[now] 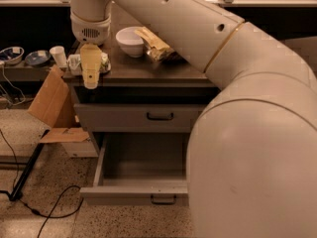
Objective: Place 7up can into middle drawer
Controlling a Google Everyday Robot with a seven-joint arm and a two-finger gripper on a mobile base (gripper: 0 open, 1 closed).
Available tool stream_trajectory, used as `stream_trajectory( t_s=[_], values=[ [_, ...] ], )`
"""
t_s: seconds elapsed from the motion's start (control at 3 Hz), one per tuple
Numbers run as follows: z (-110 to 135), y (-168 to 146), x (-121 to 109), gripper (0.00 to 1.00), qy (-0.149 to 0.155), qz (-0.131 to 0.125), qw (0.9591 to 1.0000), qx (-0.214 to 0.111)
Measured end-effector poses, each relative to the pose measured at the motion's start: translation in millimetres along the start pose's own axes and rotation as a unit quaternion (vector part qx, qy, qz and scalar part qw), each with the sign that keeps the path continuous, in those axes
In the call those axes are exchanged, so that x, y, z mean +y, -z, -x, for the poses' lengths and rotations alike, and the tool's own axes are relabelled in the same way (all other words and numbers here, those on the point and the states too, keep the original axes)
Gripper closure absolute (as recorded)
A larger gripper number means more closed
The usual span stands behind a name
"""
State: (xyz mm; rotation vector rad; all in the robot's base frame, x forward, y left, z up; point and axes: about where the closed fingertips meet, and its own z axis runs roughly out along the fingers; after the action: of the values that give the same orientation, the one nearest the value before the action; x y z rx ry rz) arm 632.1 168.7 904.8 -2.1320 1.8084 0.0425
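— Pale green and white, that soda can (74, 64): where is it?

— On the dark countertop (148, 73), at the front corner, just beside the gripper (90, 71). The gripper hangs low over that same corner. Whether it grasps the can or only stands next to it, I cannot tell.

— How far along, then?

— Early, I'd judge. The open drawer (141, 165), which I take for the middle one, is pulled out well below the gripper, and no can shows in it. A closed drawer (148, 117) sits between gripper and open drawer. What is left: get a sure hold, lift clear of the edge, carry down, let go inside.

— And the surface?

— Smooth, wood-like. Behind the gripper, toward the arm (208, 33), stand a white bowl (130, 41) and a crumpled snack bag (156, 46). A paper cup (58, 56) stands just past the can, away from the gripper.

— The room?

— Speckled floor (54, 182), a cardboard box (52, 103) below the gripper beside the cabinet, and loose cables (47, 213) lower down.
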Motion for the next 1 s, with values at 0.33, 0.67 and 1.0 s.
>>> stream_trajectory(
  t_s=[0.33,0.67,1.0],
  values=[
    [3.8,-23.0,-16.2,0.0,-0.043,-0.009,0.999,0.009],
    [7.4,-48.0,-35.7,0.0,-0.084,-0.013,0.9962,0.023],
    [11.9,-62.3,-48.2,0.0,-0.109,-0.011,0.9937,0.025]
  ],
)
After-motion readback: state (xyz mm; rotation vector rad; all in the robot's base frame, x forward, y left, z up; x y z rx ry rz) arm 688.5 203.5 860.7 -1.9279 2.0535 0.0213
